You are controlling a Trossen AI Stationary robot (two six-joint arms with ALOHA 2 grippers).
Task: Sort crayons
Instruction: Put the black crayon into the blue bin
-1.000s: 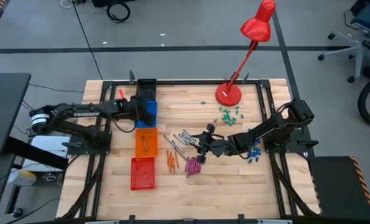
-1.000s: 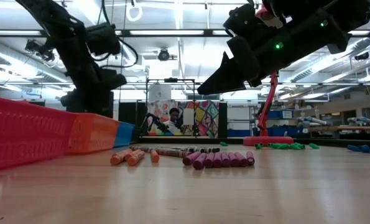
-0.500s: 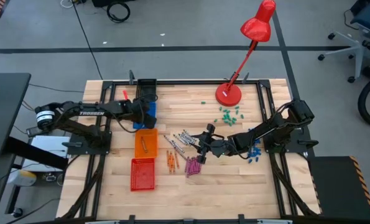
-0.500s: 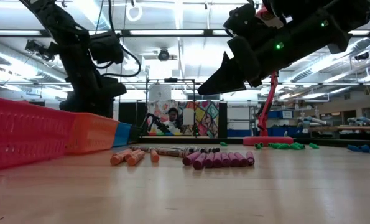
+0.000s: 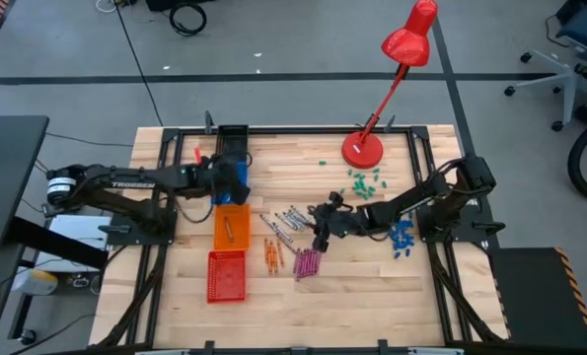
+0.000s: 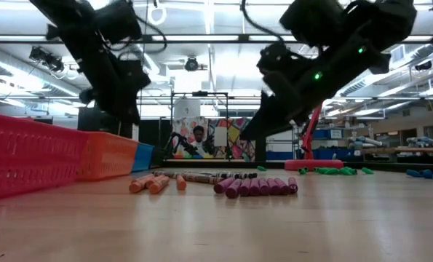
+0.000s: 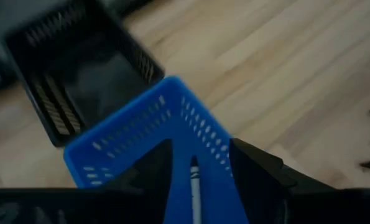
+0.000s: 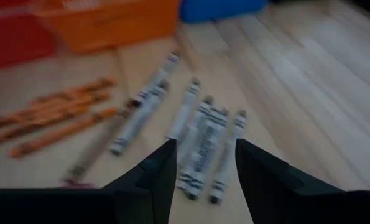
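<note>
Right gripper [image 5: 322, 219], jaws spread and empty, hovers right beside the grey crayons [image 5: 291, 218], which lie lengthwise straight ahead of it. Left gripper [image 5: 236, 177], open, is over the blue basket [image 7: 172, 130].

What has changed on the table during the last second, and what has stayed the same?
The left tool opened above the blue basket and let go a grey crayon, now between its fingers over the basket. The right tool came down toward the grey crayons, open. The orange crayons and the baskets kept their places.
</note>
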